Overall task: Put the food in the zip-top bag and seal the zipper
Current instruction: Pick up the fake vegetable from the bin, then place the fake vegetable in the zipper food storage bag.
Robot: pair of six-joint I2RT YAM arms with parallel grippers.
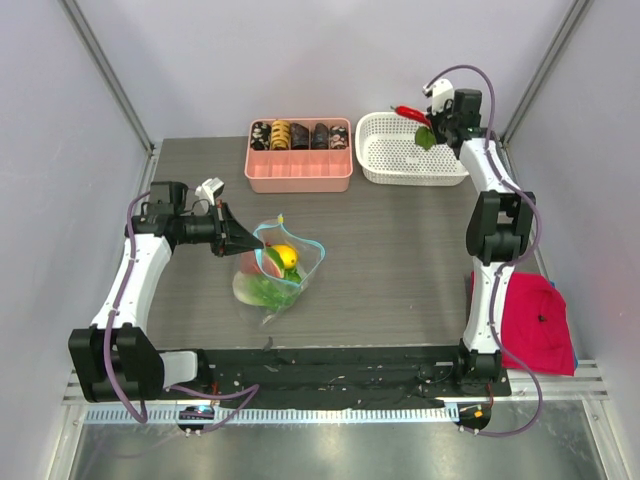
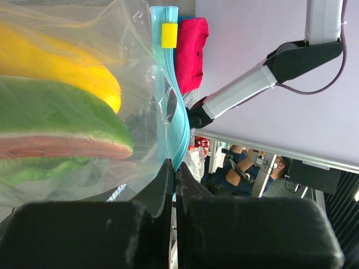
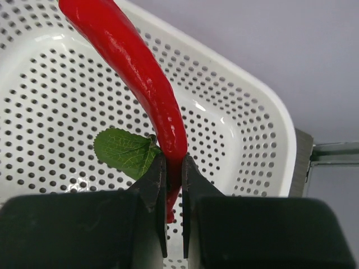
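Observation:
The clear zip-top bag (image 1: 275,270) lies mid-table, mouth held open, with yellow, green and red toy food (image 1: 283,258) inside. My left gripper (image 1: 240,243) is shut on the bag's light-blue zipper strip (image 2: 178,134) at its left rim; a yellow slider (image 2: 169,35) sits on the strip. In the left wrist view the yellow piece (image 2: 67,67) and a green-and-red piece (image 2: 61,126) show through the plastic. My right gripper (image 1: 428,122) is shut on a red chili (image 3: 146,78) with a green leaf (image 3: 124,152), held above the white basket (image 1: 385,170).
A pink compartment tray (image 1: 300,172) with dark roll pieces stands at the back centre, left of the white lattice basket. A red cloth (image 1: 535,320) lies at the right table edge. Metal frame posts stand at the back corners.

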